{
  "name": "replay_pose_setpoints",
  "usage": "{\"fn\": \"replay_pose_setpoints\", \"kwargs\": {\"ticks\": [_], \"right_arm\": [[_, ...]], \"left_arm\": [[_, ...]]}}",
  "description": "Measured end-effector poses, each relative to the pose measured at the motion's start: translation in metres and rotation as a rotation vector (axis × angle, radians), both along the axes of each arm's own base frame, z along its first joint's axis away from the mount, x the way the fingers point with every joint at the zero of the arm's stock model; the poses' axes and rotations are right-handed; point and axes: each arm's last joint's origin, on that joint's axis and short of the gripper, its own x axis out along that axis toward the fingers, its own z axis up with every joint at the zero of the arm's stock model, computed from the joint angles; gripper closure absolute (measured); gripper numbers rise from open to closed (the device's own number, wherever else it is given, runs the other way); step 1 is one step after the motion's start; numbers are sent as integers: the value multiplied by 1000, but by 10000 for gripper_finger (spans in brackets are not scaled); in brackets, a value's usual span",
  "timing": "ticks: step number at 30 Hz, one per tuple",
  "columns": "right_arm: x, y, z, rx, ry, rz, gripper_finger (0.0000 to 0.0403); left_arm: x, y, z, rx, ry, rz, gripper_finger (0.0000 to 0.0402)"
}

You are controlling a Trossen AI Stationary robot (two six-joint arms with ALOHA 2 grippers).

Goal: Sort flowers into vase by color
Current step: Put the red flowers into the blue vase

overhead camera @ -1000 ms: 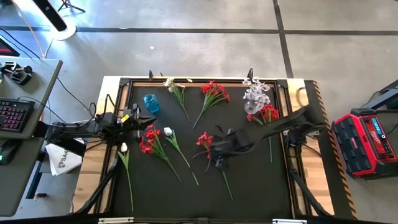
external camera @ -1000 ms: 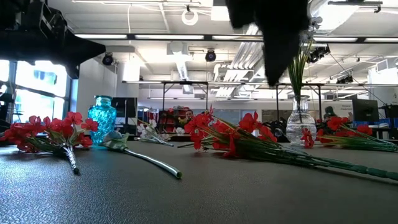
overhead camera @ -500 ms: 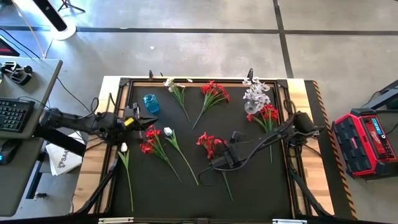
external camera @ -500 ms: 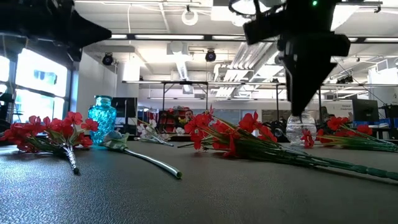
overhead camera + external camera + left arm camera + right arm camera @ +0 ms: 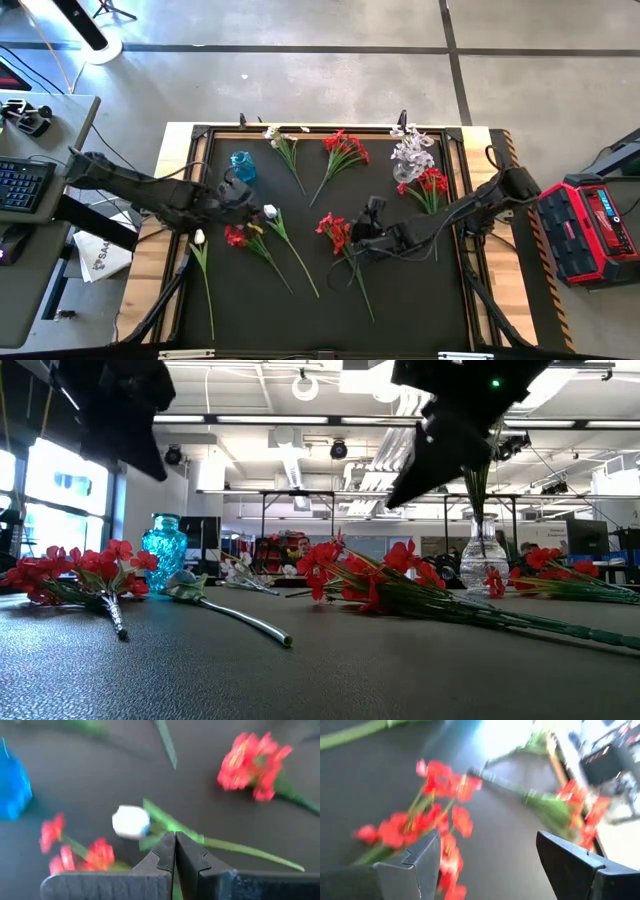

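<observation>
Left gripper (image 5: 174, 851) closed, empty, above white flower (image 5: 131, 821); right gripper (image 5: 487, 852) wide open, empty, over red flowers (image 5: 437, 817) mid-table.

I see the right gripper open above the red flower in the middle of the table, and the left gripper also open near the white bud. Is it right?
Not quite. The left gripper is shut, its fingers pressed together, as the left wrist view shows, near the white bud. The right gripper is open over the red flower.

Shut left pincer (image 5: 174, 840) above white flower (image 5: 131, 821)
</observation>
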Motion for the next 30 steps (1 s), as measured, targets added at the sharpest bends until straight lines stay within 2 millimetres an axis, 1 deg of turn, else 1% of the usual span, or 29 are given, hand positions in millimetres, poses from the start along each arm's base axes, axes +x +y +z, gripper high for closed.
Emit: {"fn": "replay_pose_setpoints", "kwargs": {"ticks": [3,6,9,12,17,20,24,28,30], "right_arm": [[3,-1,3,-33,-62,43,128],[4,0,0,-46,-88,73,128],[3,3,-4,-29,-93,107,128],[2,4,-6,8,-93,115,128],[1,7,-7,43,-88,142,128],[0,11,-7,45,-86,157,128],[-1,14,-7,44,-85,167,128],[-3,15,-8,35,-65,175,128],[-4,15,-9,35,-56,173,128]], "left_arm": [[11,-14,-10,-122,92,39,401],[15,-31,-25,-179,163,71,401],[15,-49,-38,-197,213,121,401],[12,-65,-48,-200,222,182,401],[6,-85,-61,-218,214,295,391],[4,-94,-69,-233,214,361,371],[5,-105,-84,-265,189,494,328],[11,-108,-98,-266,179,572,275],[14,-107,-101,-270,169,607,249]]}}
